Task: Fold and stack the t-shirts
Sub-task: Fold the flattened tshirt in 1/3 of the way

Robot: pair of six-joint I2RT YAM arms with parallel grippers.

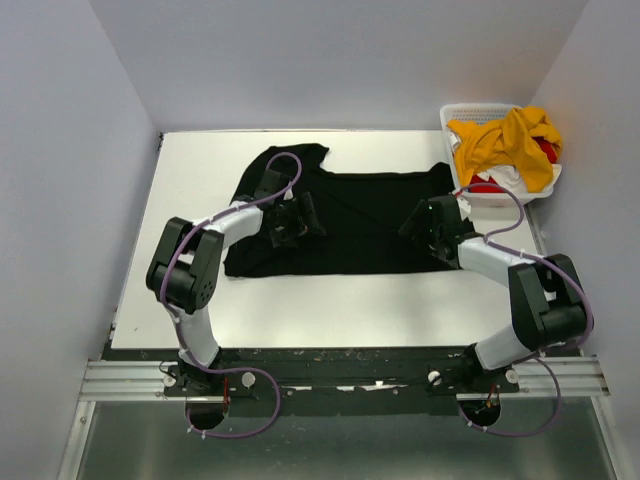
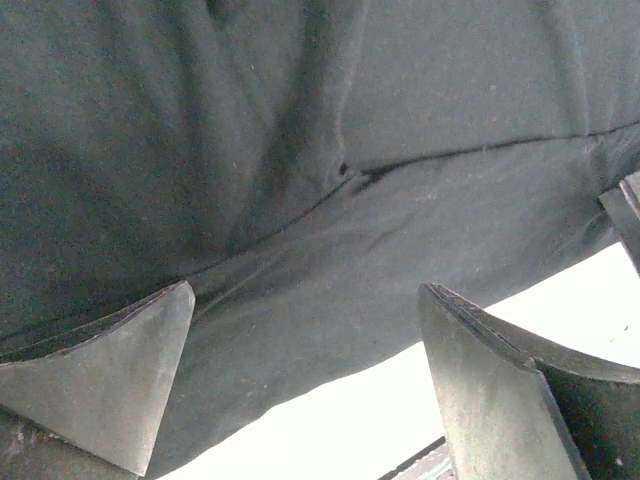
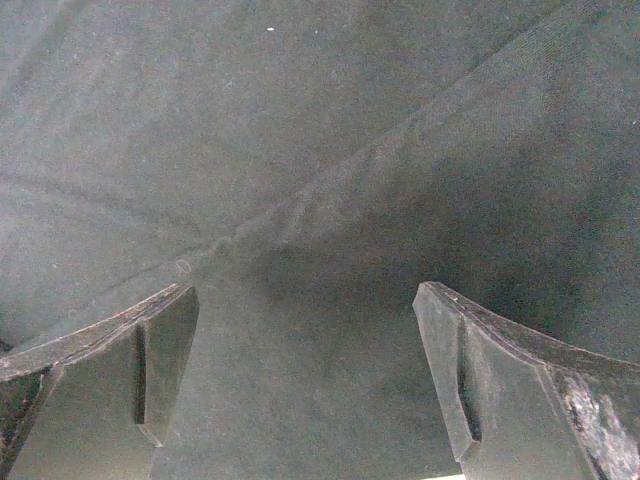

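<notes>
Black t-shirt (image 1: 350,225): lies spread out on the far half of the white table (image 1: 300,305), one sleeve pointing to the back left.
Left gripper (image 1: 300,222): low over the shirt's left side, near its front hem; fingers wide apart, nothing between them.
Right gripper (image 1: 425,226): low over the shirt's right side; fingers wide apart, holding nothing.
White slatted basket (image 1: 478,108): at the far right corner, just beside the black shirt.
Mustard-yellow t-shirt (image 1: 505,140): heaped on top in the basket, with red cloth (image 1: 548,150) and white cloth (image 1: 512,178) beneath it.
</notes>
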